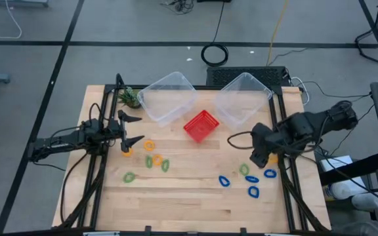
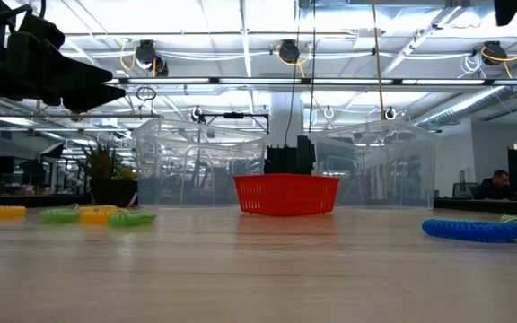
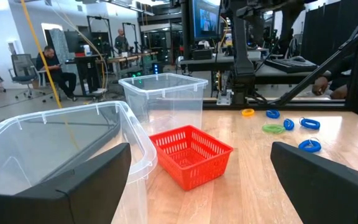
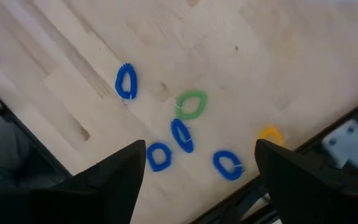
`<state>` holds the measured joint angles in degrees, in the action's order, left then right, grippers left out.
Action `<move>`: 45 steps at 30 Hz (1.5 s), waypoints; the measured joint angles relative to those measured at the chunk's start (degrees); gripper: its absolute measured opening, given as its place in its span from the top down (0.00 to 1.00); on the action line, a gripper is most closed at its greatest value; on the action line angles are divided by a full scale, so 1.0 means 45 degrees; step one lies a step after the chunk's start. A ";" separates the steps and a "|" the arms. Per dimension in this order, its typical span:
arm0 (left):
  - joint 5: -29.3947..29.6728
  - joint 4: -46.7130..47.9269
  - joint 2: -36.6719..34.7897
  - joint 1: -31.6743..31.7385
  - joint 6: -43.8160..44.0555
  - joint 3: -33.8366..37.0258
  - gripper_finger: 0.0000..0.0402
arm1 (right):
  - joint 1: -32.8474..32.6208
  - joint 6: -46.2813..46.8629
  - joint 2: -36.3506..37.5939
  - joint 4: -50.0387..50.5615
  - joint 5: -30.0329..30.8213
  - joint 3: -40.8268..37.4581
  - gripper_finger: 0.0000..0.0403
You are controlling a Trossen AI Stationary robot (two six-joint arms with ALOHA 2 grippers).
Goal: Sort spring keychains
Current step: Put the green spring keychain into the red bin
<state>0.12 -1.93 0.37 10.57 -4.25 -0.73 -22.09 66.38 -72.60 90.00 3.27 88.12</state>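
The spring keychains lie flat on the wooden table in two groups. Near the left side are orange loops (image 1: 149,145) and green loops (image 1: 165,165). Near the right side are several blue loops (image 4: 181,134), one green loop (image 4: 191,104) and one orange loop (image 4: 270,134). My left gripper (image 1: 135,129) hovers open above the table beside the left group, pointing toward the red basket (image 3: 191,152). My right gripper (image 4: 201,146) hangs open above the right group, pointing down, its fingers well clear of the loops.
A red mesh basket (image 1: 201,126) stands mid-table. Two clear plastic bins (image 1: 168,97) (image 1: 243,98) stand behind it toward the far edge. A small leafy plant (image 1: 129,97) stands at the far left corner. Bare wood lies between the two groups and along the near edge.
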 joint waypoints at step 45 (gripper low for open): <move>0.0000 0.0000 0.0003 -0.0001 0.0000 0.0005 0.02 | -0.1165 0.5385 -0.0150 -0.6201 0.0321 -0.8214 0.27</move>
<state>0.12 -1.93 0.38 10.57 -4.25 -0.71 -27.33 90.61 -73.28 62.10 4.71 51.15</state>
